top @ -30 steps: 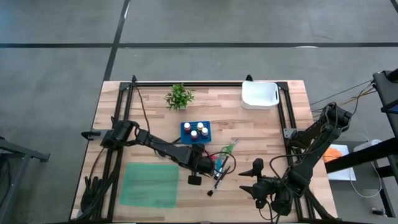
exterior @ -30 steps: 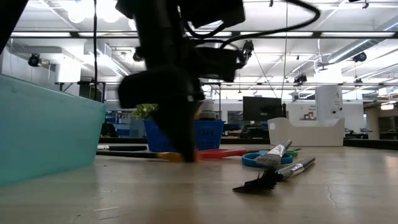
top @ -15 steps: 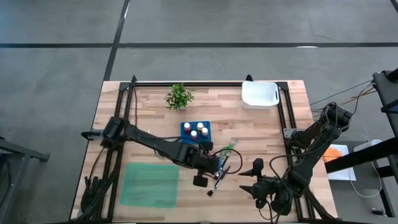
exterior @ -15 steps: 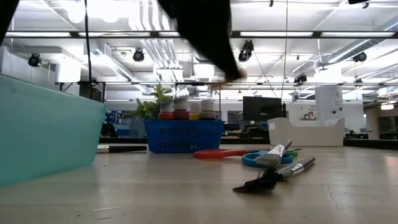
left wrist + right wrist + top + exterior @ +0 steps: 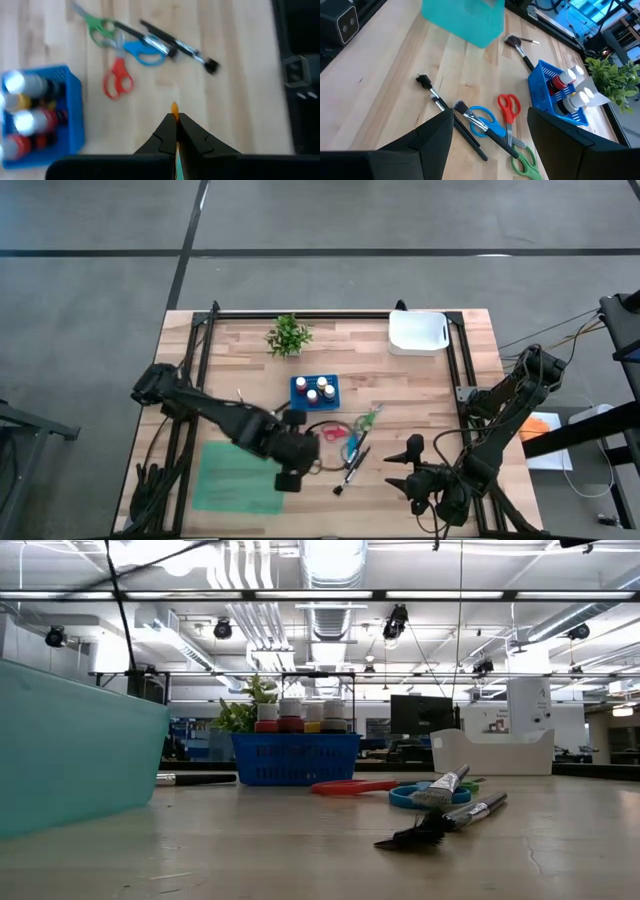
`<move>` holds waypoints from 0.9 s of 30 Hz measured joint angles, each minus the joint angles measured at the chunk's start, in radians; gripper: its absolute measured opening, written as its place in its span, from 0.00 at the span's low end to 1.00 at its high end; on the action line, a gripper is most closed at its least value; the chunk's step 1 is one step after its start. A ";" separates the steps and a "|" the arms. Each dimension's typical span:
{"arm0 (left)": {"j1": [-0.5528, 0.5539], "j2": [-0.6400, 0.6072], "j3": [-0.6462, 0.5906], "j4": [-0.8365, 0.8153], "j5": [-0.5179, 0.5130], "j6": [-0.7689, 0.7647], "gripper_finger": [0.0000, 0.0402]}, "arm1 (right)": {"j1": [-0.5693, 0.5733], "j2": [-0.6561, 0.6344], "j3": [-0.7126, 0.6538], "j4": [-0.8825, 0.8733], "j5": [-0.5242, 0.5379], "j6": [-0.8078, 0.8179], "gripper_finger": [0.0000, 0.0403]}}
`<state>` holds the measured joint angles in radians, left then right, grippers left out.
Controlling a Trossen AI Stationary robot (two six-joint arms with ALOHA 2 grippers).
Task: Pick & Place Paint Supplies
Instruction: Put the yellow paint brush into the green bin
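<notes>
Open room: we see bare wood between the teal bin (image 5: pixel 240 476) and the brushes (image 5: pixel 352 467).
Table: wooden (image 5: pixel 420 395), black rails at its sides.
Left gripper (image 5: pixel 175 121): fingers pinched on something thin and orange-tipped; we cannot identify it.
Right gripper (image 5: pixel 490 131): fingers apart, near the front edge.
Brushes, scissors (image 5: pixel 334 431): beside the blue basket (image 5: pixel 315 391), brushes lying diagonally.

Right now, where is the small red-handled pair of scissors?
In the high view, the small red-handled scissors lie mid-table on the wood, just below the blue plastic basket of paint bottles and left of the blue-handled scissors.
</notes>
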<state>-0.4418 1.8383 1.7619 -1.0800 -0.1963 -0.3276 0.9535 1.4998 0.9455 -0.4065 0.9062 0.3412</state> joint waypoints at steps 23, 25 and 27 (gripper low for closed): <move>-0.143 -0.042 -0.557 0.134 0.107 -0.433 0.05 | 0.000 0.000 -0.001 0.011 0.000 -0.002 0.63; -0.143 -0.042 -0.562 0.140 0.108 -0.433 0.11 | 0.000 0.000 -0.001 0.011 0.000 -0.004 0.63; -0.143 -0.042 -0.561 0.154 0.108 -0.432 0.18 | 0.000 0.000 -0.001 0.013 0.000 -0.004 0.63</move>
<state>-0.5846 1.7958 1.2009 -0.9260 -0.0886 -0.7601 0.9535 1.4998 0.9443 -0.3938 0.9062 0.3374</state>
